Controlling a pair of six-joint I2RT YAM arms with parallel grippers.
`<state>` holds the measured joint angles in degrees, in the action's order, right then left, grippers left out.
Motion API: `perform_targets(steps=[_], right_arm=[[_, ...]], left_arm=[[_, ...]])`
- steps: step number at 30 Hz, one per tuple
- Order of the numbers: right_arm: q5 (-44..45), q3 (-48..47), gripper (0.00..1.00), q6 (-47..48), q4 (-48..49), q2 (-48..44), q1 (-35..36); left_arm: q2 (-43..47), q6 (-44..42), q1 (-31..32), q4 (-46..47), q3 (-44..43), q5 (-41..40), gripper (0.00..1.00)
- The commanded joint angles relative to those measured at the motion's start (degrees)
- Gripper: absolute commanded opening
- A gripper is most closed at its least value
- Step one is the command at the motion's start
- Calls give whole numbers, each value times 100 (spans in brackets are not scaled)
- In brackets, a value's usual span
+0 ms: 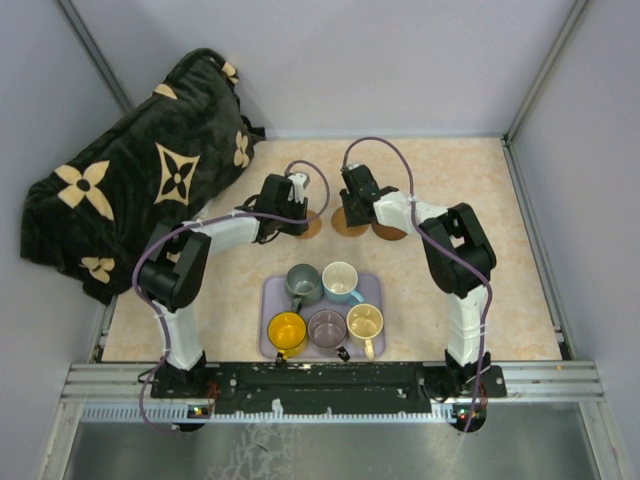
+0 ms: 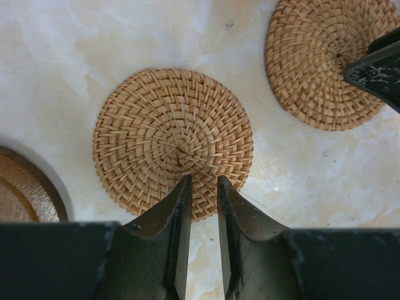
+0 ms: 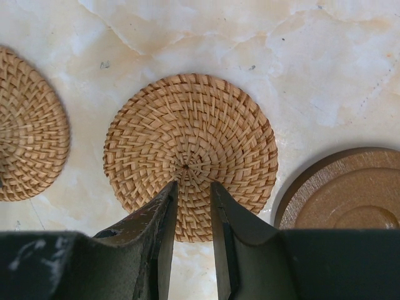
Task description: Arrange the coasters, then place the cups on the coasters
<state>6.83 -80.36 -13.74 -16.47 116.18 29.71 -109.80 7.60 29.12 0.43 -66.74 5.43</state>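
Beige marbled stone is forming the surface (image 1: 500, 250), with pale grey walls closing it in. Nearest the arm bases a lavender tray (image 1: 268, 300) is lying flat, and everything on it is standing upright, mouth up. In its near row the yellow cup (image 1: 287, 331) is sitting on the left, the purple-grey cup (image 1: 327, 328) in the middle and the cream cup (image 1: 365, 322) on the right, its handle pointing back toward the bases. Behind them the grey-green cup (image 1: 303, 284) is turning its handle near-left, and the light blue cup (image 1: 341, 281) is turning its handle to the right.

Beyond the tray, round discs are lying flat in a row running left to right. The left pincer (image 2: 201, 181) is pointing down at the near rim of a woven coaster (image 2: 172, 137), a tan disc of spiralling rattan. Its fingers are standing almost together with a thin slit between them; whether they are pinching the weave I cannot tell. Left of it a dark coaster (image 2: 25, 194) is showing a smooth curved rim at the view's edge. The right pincer (image 3: 194, 184) is standing the same way, almost closed, tips over the near part of the second woven coaster (image 3: 190, 144). Just right of that a ridged brown coaster (image 3: 350, 194) is lying, hard-looking, with concentric rings.

At the far left a black plush blanket (image 1: 130, 190) with cream flowers is lying heaped.
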Motion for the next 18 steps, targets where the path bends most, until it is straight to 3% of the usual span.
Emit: perform_targets(steps=[1, 18], right_arm=[[-392, -20, 28, -120, 29, 192, -27], [-520, 18, 27, -100, 59, 168, -27]], left_arm=[[-206, 70, 36, 149, -158, 97, 30], [-358, 49, 23, -16, -368, -329, 30]])
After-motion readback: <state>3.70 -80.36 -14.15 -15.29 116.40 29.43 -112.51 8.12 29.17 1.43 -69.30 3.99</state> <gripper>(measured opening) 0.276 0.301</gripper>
